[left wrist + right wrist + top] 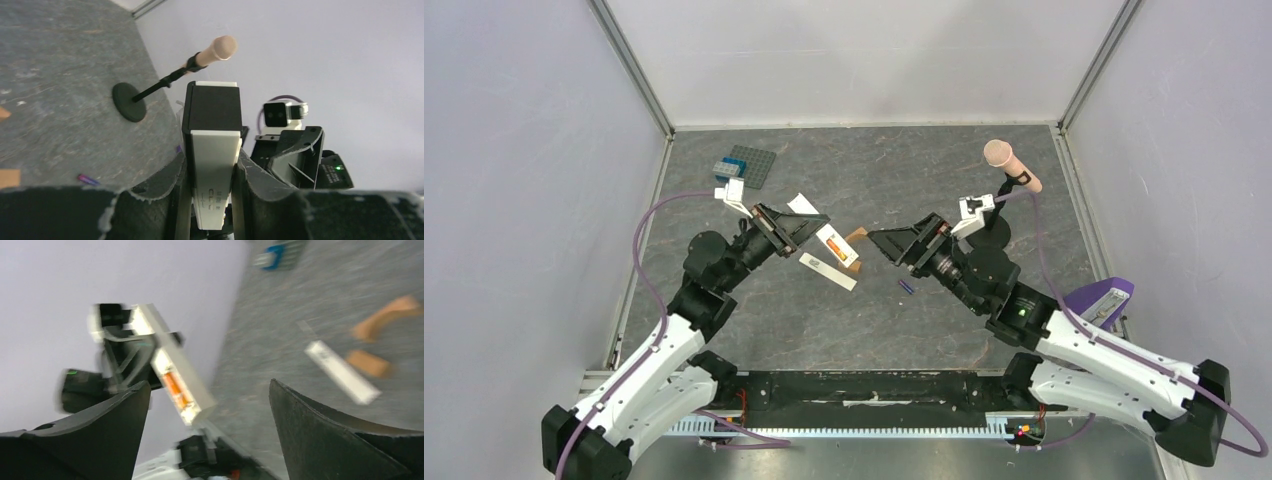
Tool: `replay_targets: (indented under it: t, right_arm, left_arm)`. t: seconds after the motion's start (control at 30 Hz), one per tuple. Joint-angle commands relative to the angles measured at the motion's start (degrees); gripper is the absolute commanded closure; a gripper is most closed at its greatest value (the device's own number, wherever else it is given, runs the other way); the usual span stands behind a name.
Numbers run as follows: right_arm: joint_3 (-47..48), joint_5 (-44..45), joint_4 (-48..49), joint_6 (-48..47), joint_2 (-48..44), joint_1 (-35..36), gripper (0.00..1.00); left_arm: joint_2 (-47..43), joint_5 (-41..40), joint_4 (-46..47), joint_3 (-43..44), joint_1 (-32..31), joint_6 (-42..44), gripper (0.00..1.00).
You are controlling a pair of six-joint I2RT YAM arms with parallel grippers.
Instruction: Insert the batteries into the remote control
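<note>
My left gripper [807, 229] is shut on the remote control [828, 240], a cream-white bar held above the table. In the left wrist view the bar [214, 150] stands clamped between both fingers. An orange-red battery [174, 385] lies in the recess near the bar's free end [192, 405]. The dark blue battery [905, 286] lies loose on the table and also shows in the left wrist view [87, 178]. My right gripper [876, 239] faces the remote's end, a short way off, jaws wide open and holding nothing [209, 386]. The right wrist view is blurred.
A thin white strip [828, 270] lies on the table below the remote, with two orange-brown blocks [856, 237] [854, 263] beside it. A grey studded plate [750, 165] with a blue brick [724, 168] sits back left. A microphone on a stand [1010, 164] stands back right.
</note>
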Motion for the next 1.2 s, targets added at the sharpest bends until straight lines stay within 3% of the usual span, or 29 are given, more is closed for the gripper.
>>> replay_targets:
  t: [0.0, 0.2, 0.37, 0.53, 0.8, 1.0, 1.17]
  right_arm:
    - [1.01, 10.16, -18.83, -16.89, -2.06, -1.32, 0.1]
    - [2.08, 14.82, -27.26, -35.22, 4.5, -1.93, 0.13]
    - [4.78, 12.04, -31.0, -39.05, 16.5, -6.18, 0.31]
    - [5.42, 5.84, -28.07, -45.75, 23.86, -9.31, 0.34]
    - [8.25, -3.01, -28.46, -49.95, 31.61, -12.36, 0.35]
    - [10.74, -4.01, -31.21, -51.19, 36.85, -12.78, 0.49]
    - [10.77, -6.54, -31.21, -51.9, 38.6, -12.84, 0.51]
  left_arm:
    - [-3.2, -3.44, -9.3, 0.48, -0.09, 8.83, 0.98]
    - [-5.53, -3.01, -13.0, -2.72, 0.01, 11.59, 0.98]
    - [-6.57, -2.5, -14.11, -3.96, 0.01, 11.91, 0.98]
    - [-6.8, -2.42, -14.2, -4.64, 0.16, 11.56, 0.98]
    - [-6.09, -2.34, -13.94, -5.25, 0.2, 11.3, 0.98]
    - [-6.41, -2.77, -13.24, -6.23, 0.24, 10.77, 0.98]
    - [-6.49, -2.6, -13.24, -6.48, 0.27, 10.59, 0.98]
